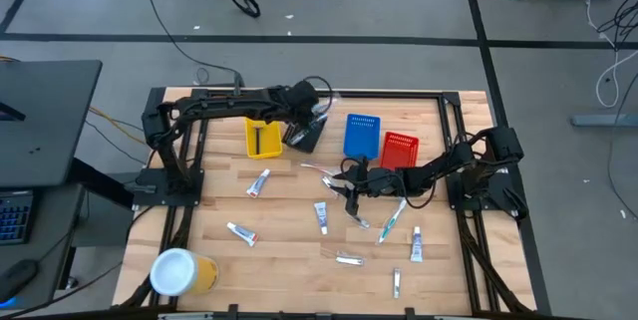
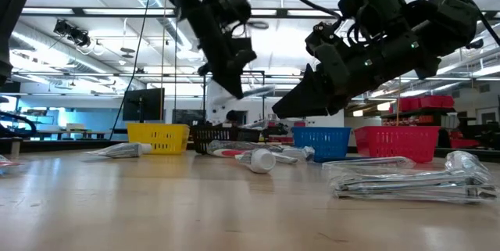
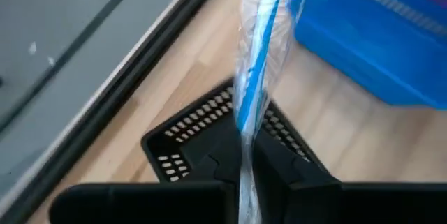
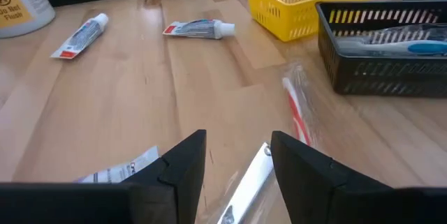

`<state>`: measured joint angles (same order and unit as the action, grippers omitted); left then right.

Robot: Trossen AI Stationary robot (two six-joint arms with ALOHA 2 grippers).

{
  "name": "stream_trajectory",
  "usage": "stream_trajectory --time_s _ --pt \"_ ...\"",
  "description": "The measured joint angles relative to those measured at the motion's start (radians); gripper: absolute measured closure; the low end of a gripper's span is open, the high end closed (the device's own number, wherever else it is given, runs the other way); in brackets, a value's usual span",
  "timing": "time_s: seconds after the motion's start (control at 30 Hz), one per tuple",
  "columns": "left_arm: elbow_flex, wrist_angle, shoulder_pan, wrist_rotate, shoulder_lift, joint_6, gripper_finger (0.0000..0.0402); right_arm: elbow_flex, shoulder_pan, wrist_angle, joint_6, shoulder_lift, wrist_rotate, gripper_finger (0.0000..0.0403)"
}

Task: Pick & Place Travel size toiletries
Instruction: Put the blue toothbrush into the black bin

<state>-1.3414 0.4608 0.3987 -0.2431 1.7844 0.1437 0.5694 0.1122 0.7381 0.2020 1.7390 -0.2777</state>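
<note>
My left gripper [image 1: 315, 123] hovers over the black basket [image 1: 304, 139], shut on a blue-white toothbrush in a clear wrapper [image 3: 255, 63]. My right gripper [image 1: 349, 188] is open, low over the middle of the table. Its fingers stand on either side of a silvery wrapped item [image 4: 244, 182] lying flat. A red-white wrapped toothbrush [image 4: 297, 112] lies just ahead of it. White tubes [image 1: 258, 182] [image 1: 241, 233] [image 1: 322, 217] [image 1: 417, 245] and silvery sachets [image 1: 349, 258] lie scattered on the wood. Another blue-white toothbrush [image 4: 412, 46] lies in the black basket. My left gripper [image 3: 246, 155] pinches the wrapped toothbrush between its two fingers near one end [image 3: 244, 130]. The toothbrush runs forward past the fingertips, along the fingers. It is lifted clear, above the black basket [image 3: 188, 140].
The yellow basket [image 1: 262, 137], blue basket [image 1: 362, 134] and red basket [image 1: 399, 149] stand in a row with the black one along the far side. A big yellow cup with a white lid [image 1: 179, 272] lies at the near left corner. Black frame rails [image 1: 299, 93] edge the table.
</note>
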Motion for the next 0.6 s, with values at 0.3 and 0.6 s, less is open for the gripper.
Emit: stream_trajectory --time_s 0.3,0.6 --pt "0.18 -0.261 0.04 0.112 0.002 0.1 0.0367 0.0 -0.003 -0.002 -0.001 0.0 0.001 0.023" --pt "0.235 -0.239 0.04 0.106 0.002 0.211 0.0354 0.0 -0.02 -0.002 -0.012 0.0 0.001 0.023"
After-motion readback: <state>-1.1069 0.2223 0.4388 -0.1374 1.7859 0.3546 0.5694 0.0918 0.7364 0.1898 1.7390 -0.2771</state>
